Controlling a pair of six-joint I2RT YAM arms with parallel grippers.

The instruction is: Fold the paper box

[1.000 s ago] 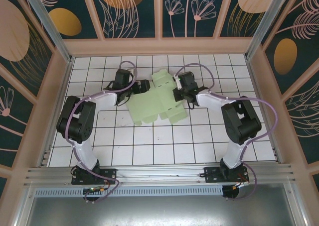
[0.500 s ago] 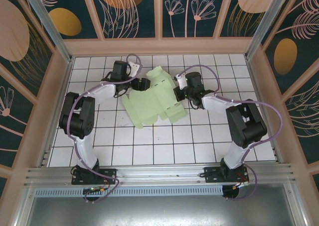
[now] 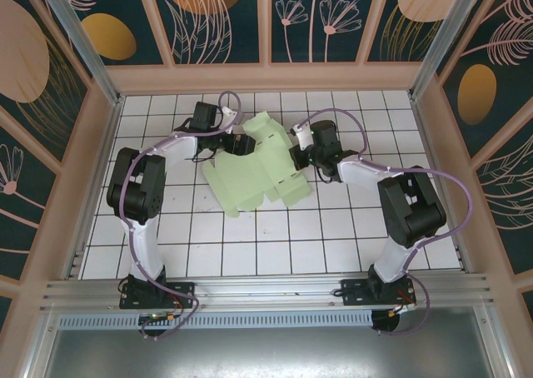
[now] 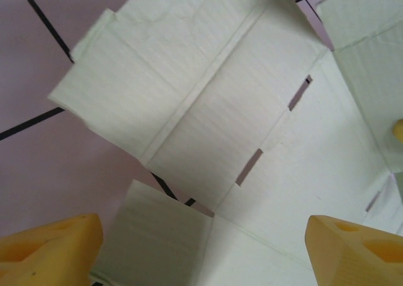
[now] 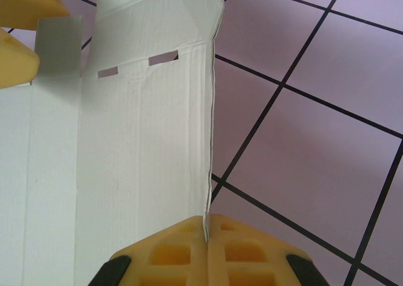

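The paper box (image 3: 258, 171) is a pale green die-cut sheet with flaps and slots, lying partly raised on the tiled floor at the middle of the top view. My right gripper (image 3: 297, 154) is at its right edge, shut on an upright card edge (image 5: 206, 191) that runs straight into the closed pads (image 5: 206, 230). My left gripper (image 3: 241, 145) hovers over the sheet's far left part. Its yellow fingers (image 4: 47, 248) stand wide apart in the left wrist view, with creased panels and slots (image 4: 249, 167) of the card between and beyond them.
White tiles with black lines (image 3: 275, 245) cover the floor inside pink wooden walls (image 3: 266, 78). The near rail (image 3: 266, 290) carries both arm bases. Bare tiles (image 5: 315, 141) lie to the right of the pinched edge.
The left arm has swung its gripper farther over the sheet's far left part and narrowed its jaws slightly. The sheet has turned and shifted a little leftward. The right gripper stays shut on the edge.
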